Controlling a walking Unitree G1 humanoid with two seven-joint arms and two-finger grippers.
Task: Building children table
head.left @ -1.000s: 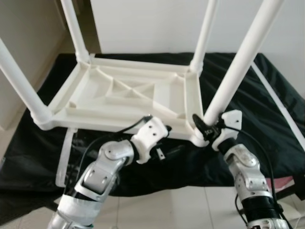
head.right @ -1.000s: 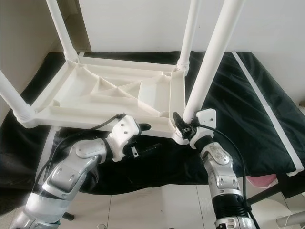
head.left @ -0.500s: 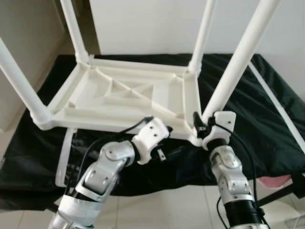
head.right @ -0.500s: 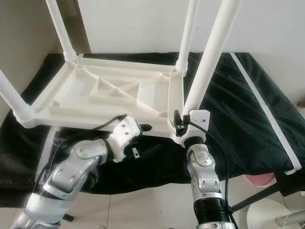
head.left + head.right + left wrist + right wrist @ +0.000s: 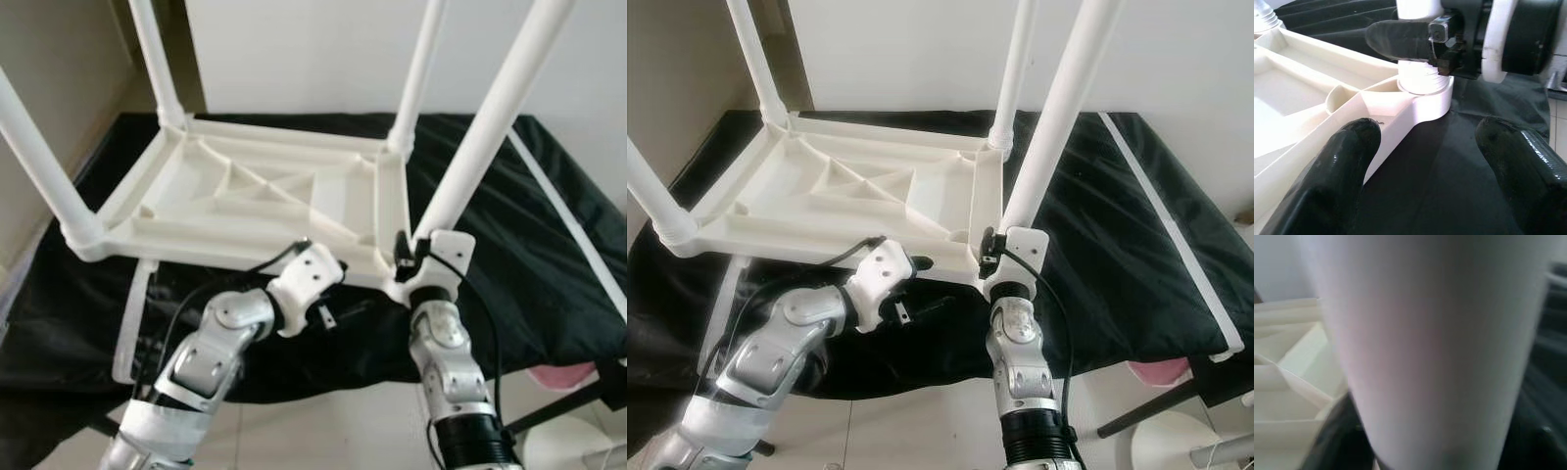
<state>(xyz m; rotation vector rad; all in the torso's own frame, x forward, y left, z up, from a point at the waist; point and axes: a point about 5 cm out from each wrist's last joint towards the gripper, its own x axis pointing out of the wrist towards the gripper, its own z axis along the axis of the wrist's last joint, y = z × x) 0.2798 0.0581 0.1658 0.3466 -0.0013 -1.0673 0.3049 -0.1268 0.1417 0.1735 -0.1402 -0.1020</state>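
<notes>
Nearest the camera, the two silver arms rise from the bottom of the head views toward the front edge of an upturned white plastic table. The left gripper sits just below and in front of the table's near rim, its two black fingers spread apart with only dark cloth between them; one finger lies close against the rim near the corner socket. The right gripper is at the near right corner, clamped round the base of the near right leg, where the leg enters its round socket; from the left wrist camera one of its black fingers is seen pressed across the leg just above the socket collar, and the right wrist view shows the pale tube close up. The table lies top-down on a black cloth spread over the surface beneath it, with its ribbed underside facing up. That underside forms shallow compartments divided by straight and diagonal ribs, and they hold nothing. Four white legs can be counted, one at each corner, all standing upward: the near left leg, the near right one in the grip, and farther back the far left leg and far right leg. A pale wall stands behind.
</notes>
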